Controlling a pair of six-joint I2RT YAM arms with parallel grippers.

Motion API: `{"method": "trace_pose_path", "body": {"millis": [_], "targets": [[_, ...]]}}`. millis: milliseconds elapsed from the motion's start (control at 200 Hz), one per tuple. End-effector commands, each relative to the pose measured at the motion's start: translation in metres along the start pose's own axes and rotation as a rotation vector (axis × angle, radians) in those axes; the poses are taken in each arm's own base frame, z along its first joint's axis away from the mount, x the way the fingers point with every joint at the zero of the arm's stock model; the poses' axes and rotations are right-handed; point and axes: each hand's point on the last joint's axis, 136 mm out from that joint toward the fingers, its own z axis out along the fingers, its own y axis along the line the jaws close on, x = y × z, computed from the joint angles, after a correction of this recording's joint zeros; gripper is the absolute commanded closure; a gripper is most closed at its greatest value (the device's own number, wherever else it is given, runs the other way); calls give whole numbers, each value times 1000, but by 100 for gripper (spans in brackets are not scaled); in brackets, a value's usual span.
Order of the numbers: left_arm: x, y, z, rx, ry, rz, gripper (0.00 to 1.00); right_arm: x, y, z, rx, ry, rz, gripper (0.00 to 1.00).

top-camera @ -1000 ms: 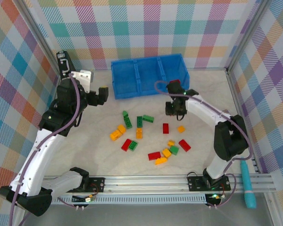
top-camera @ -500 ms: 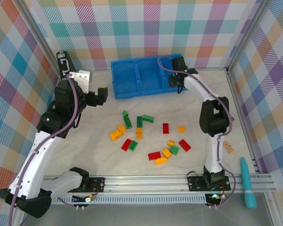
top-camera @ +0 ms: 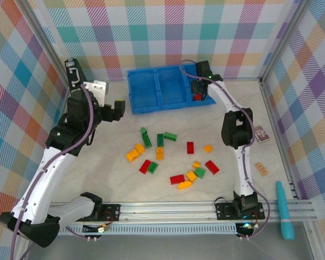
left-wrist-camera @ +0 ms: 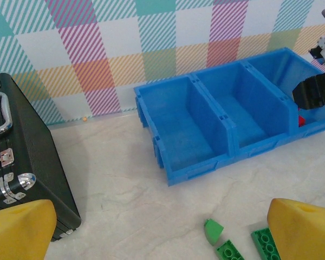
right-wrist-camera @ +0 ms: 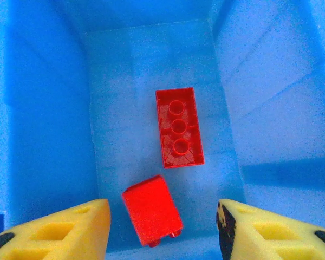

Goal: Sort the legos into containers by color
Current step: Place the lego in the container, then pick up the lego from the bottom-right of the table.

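My right claw (right-wrist-camera: 162,214) hangs spread and empty over the right-end blue bin (right-wrist-camera: 43,81), red oblong lego (right-wrist-camera: 179,128) and second red lego (right-wrist-camera: 151,210) on its floor; left claw (top-camera: 118,108) spread too, holding nothing.

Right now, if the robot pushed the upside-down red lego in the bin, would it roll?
Probably not: the upside-down red lego is boxy and flat-sided, so it should slide, not roll. Its underside shows hollow, so it's likely light. The floor of the blue bin looks smooth, so it may skid.

Robot lab test cell: plaid-print enclosure walls (top-camera: 168,32), aluminium frame rail (top-camera: 168,208), pale marbled tabletop (top-camera: 97,179).
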Motion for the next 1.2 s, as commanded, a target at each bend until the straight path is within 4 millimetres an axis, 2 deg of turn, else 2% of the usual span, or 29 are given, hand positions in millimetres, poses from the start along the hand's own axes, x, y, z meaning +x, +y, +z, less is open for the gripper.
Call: {"method": "trace_pose_path", "body": {"millis": [0, 115, 240, 315, 405, 510, 600, 805, 925, 1020, 1195], "targets": [[-10, -1, -5, -1, -17, 19, 0, -19, -5, -44, -22, -40, -5, 43], [-10, 0, -5, -4, -27, 26, 0, 13, -15, -75, -13, 26, 33, 38], [-8, -2, -3, 3, -35, 62, 0, 82, -20, -114, -57, 153, 110, 32], [-7, -3, 0, 3, -30, 64, 0, 132, -18, -137, -106, 250, 136, 28], [-7, -4, 3, 6, -19, 65, 0, 194, -31, -168, -63, 371, 231, 23], [-4, -7, 10, 16, -7, 64, 0, 250, -32, -199, -74, 468, 389, 19], [0, -10, 13, 28, 8, 75, 0, 285, -38, -220, -47, 492, 488, 17], [-3, -7, 8, 20, -8, 72, 0, 335, -38, -247, -58, 563, 656, 10], [1, -8, 7, 25, -11, 64, 0, 363, -34, -247, -65, 614, 767, 3], [1, -8, 6, 26, -15, 64, 0, 370, -26, -237, -99, 619, 845, 1], [-1, -4, -1, 12, -36, 63, 0, 365, -18, -227, -111, 620, 927, 1]]}}
